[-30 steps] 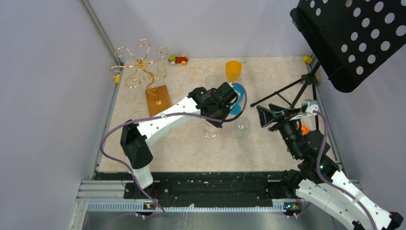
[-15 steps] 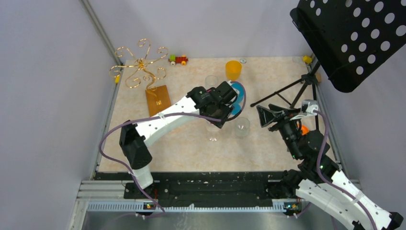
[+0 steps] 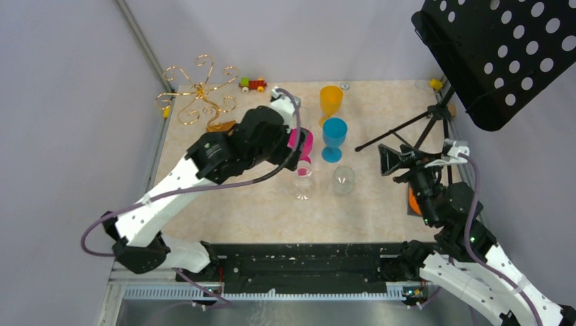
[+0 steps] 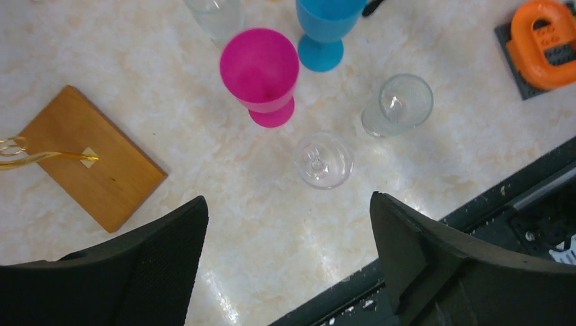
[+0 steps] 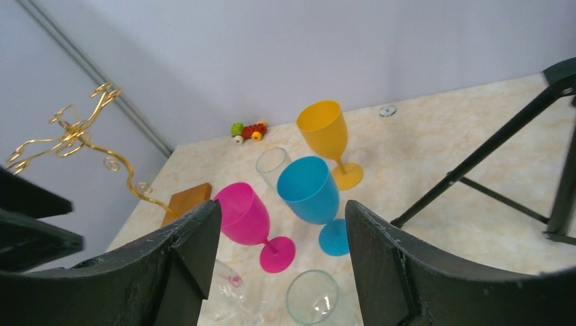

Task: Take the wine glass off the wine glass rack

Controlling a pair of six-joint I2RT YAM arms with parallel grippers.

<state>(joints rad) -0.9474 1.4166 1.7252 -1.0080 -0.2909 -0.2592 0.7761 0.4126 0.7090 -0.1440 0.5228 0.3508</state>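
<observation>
the marbled table (image 3: pixel 258 204) bears the wine glass rack (image 4: pixel 92 163), wine glass (image 4: pixel 324 161), tumbler (image 4: pixel 399 104), pink goblet (image 4: pixel 259 68), blue goblet (image 3: pixel 333 132), orange goblet (image 3: pixel 331 100).

Two white-shelled, screw-dotted arms (image 3: pixel 146 216), black joint housings (image 3: pixel 234 142), looping purple cables (image 3: pixel 83 238), black wedge-fingered end effectors (image 4: pixel 286 217) (image 5: pixel 282 221).

I can read no text, label, brand, number or sign: nothing below my left gripper (image 4: pixel 286 200) and nothing ahead of my right gripper (image 5: pixel 282 204) carries legible writing.
</observation>
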